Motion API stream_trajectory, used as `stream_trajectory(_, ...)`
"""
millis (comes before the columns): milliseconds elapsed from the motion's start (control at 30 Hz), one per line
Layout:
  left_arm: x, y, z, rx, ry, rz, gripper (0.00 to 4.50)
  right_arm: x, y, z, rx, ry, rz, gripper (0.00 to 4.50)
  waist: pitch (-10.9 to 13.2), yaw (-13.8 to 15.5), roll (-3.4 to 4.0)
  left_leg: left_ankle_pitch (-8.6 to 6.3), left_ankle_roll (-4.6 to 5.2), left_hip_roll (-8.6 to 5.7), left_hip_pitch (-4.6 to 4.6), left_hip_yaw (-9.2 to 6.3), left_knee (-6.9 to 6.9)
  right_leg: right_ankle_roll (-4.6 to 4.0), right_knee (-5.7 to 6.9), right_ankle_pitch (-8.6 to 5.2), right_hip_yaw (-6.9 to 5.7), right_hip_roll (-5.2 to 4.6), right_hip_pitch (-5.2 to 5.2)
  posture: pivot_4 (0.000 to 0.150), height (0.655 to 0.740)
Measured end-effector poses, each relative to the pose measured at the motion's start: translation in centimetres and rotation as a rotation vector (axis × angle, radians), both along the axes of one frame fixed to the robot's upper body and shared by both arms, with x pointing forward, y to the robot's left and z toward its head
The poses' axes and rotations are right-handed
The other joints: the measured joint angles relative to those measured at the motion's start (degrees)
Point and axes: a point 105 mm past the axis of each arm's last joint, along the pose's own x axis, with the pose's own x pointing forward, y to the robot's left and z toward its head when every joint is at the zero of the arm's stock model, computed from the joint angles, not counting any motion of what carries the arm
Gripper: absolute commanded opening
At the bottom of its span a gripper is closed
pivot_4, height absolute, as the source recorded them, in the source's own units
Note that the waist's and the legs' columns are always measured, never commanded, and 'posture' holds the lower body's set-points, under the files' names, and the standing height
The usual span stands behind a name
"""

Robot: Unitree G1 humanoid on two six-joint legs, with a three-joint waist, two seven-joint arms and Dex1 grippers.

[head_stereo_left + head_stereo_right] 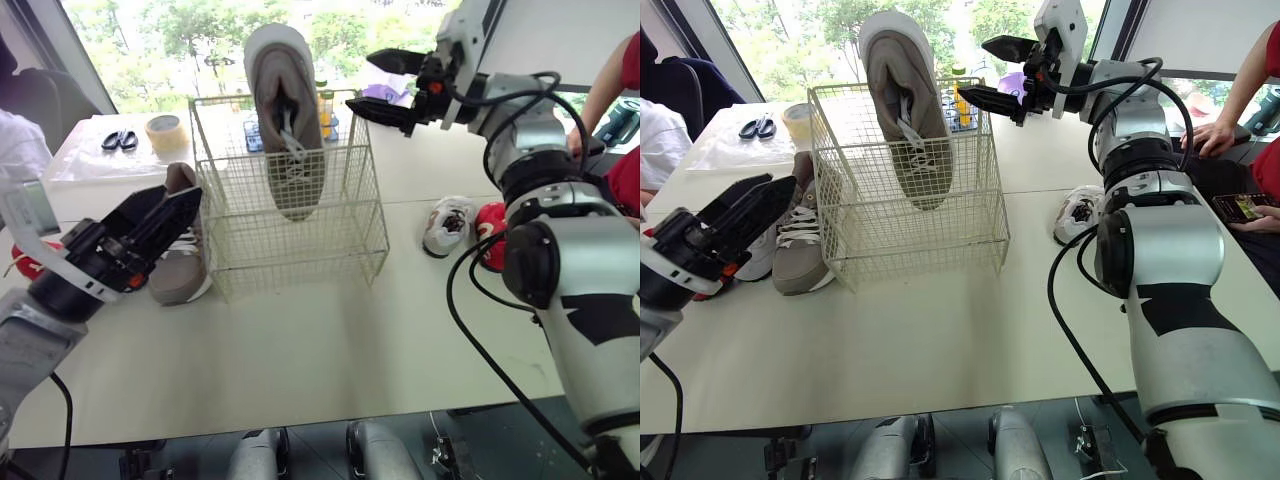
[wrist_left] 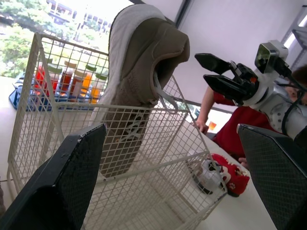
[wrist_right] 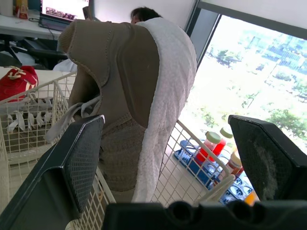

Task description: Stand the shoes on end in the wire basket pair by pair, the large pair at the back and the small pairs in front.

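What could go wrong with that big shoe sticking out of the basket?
The tan shoe stands toe-down, heel well above the wire basket rim, so it might topple. The open right gripper beside that heel could knock it. The left gripper, by the other tan shoe beside the basket, might shove the basket.

The left gripper half covers the second taupe shoe beside the wire basket, and of the red shoe behind that arm just a sliver shows. The toe of the large taupe shoe sits behind the mesh, so whether it reaches the basket floor cannot be told. The right arm covers part of a small red shoe, the picture edge cuts off the person beyond it, and the labels of the bottles past the basket are too small to read.
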Motion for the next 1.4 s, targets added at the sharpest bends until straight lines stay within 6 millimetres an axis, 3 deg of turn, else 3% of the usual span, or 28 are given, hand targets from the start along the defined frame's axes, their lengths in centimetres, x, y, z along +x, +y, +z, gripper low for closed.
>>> stream_trajectory(133, 0.3, 0.4, 0.1, 0.006, 0.006, 0.012, 4.50, 0.5, 0.1, -0.5, 0.012, -0.038, -0.061, 4.47, 0.00, 0.01, 0.00, 0.03, -0.03, 0.00, 0.01, 0.01, 0.02, 0.16, 0.04, 0.09, 0.00, 0.02, 0.01, 0.150, 0.7351)
stream_trajectory(433, 0.9, 0.2, 0.4, -0.002, 0.002, 0.002, 4.50, -0.3, 5.8, -2.6, 0.124, 0.036, -0.172, 4.47, 0.00, 0.60, -0.01, 0.10, -0.13, 0.02, 0.04, -0.05, 0.07, 0.24, 0.23, 0.12, -0.13, 0.13, 0.00, 0.150, 0.7351)
stream_trajectory(567, 1.3, 0.3, 0.4, 0.003, 0.006, 0.001, 4.50, -1.1, 5.6, -1.4, 0.172, 0.045, -0.224, 4.47, -0.03, 1.48, -0.05, 0.03, 0.00, 0.00, 0.04, -0.04, 0.14, 0.22, 0.23, 0.11, -0.14, 0.16, 0.04, 0.150, 0.7351)
stream_trajectory(700, 2.1, 1.3, 0.9, 0.099, -0.011, 0.085, 4.50, -2.0, 5.3, -2.5, 0.154, 0.102, -0.223, 4.47, -0.05, 1.87, -0.07, 0.02, 0.03, -0.01, 0.03, 0.04, 0.18, 0.22, 0.23, 0.10, -0.24, 0.19, 0.08, 0.150, 0.7351)
stream_trajectory(800, 3.9, 4.2, 1.2, 0.177, 0.022, 0.270, 4.50, -2.7, 3.2, -3.1, 0.121, 0.135, -0.257, 4.47, -0.05, 1.93, -0.07, 0.01, 0.06, -0.02, -0.01, 0.00, 0.22, 0.22, 0.22, 0.10, -0.32, 0.19, 0.10, 0.150, 0.7351)
stream_trajectory(900, 5.4, 7.1, 1.5, 0.248, 0.077, 0.389, 4.50, -4.1, 0.7, -2.5, 0.084, 0.121, -0.278, 4.47, -0.05, 1.96, -0.07, 0.00, 0.07, -0.06, -0.04, -0.03, 0.22, 0.24, 0.21, 0.09, -0.40, 0.21, 0.08, 0.150, 0.7351)
stream_trajectory(1067, 8.5, 10.2, 0.3, 0.413, 0.231, 0.403, 4.50, -7.5, -2.2, -0.9, 0.001, 0.083, -0.216, 4.47, -0.05, 1.85, -0.07, 0.01, 0.04, -0.07, 0.02, -0.01, 0.18, 0.24, 0.20, 0.09, -0.45, 0.35, 0.10, 0.150, 0.7351)
stream_trajectory(1233, 11.1, 10.6, -0.8, 0.500, 0.316, 0.294, 4.50, -9.9, -1.8, -1.3, -0.090, 0.101, -0.084, 4.47, -0.06, 1.55, -0.09, 0.02, 0.03, -0.02, 0.01, -0.01, 0.20, 0.25, 0.21, 0.10, -0.46, 0.41, 0.09, 0.150, 0.7351)
stream_trajectory(1400, 12.5, 8.7, 1.9, 0.539, 0.202, 0.179, 4.50, -8.8, 1.1, -0.4, -0.045, 0.070, -0.098, 4.47, -0.06, 1.43, -0.10, 0.03, 0.04, 0.03, -0.06, -0.01, 0.26, 0.26, 0.27, 0.10, -0.46, 0.46, 0.02, 0.150, 0.7351)
